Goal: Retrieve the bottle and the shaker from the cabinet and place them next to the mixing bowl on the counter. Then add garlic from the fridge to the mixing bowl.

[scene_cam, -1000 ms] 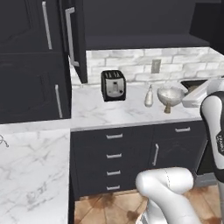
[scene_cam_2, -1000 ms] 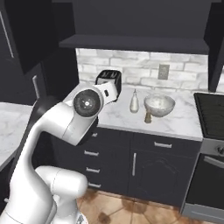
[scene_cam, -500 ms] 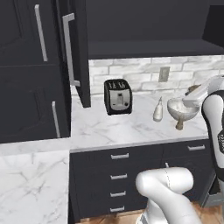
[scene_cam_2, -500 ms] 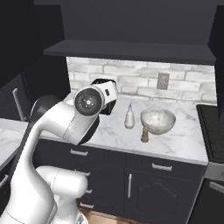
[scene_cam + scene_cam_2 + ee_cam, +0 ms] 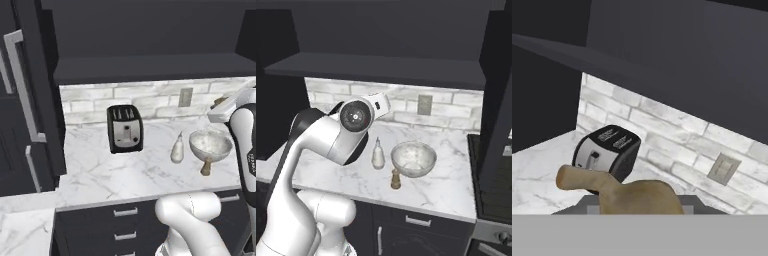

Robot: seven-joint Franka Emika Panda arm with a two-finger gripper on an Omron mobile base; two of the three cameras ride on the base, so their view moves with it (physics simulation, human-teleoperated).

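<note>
We see even, soft rendered light; the white marble counter [image 5: 115, 175] is bright, the dark charcoal wall cabinet [image 5: 381, 30] above dim.

Counter [image 5: 115, 177] lay bare left and front of toaster [image 5: 125, 128]. Bottle [image 5: 177, 149], mixing bowl [image 5: 210, 145] and shaker [image 5: 205, 167] crowded the right end, shaker touching bowl's front. Cabinet [image 5: 150, 67] shelf overhung the back; open door [image 5: 35, 95] blocked the left.

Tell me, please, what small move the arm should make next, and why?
Probably carry the end effector over the mixing bowl: it grips a tan, garlic-like bulb, while bottle and shaker already stand beside the bowl.
</note>
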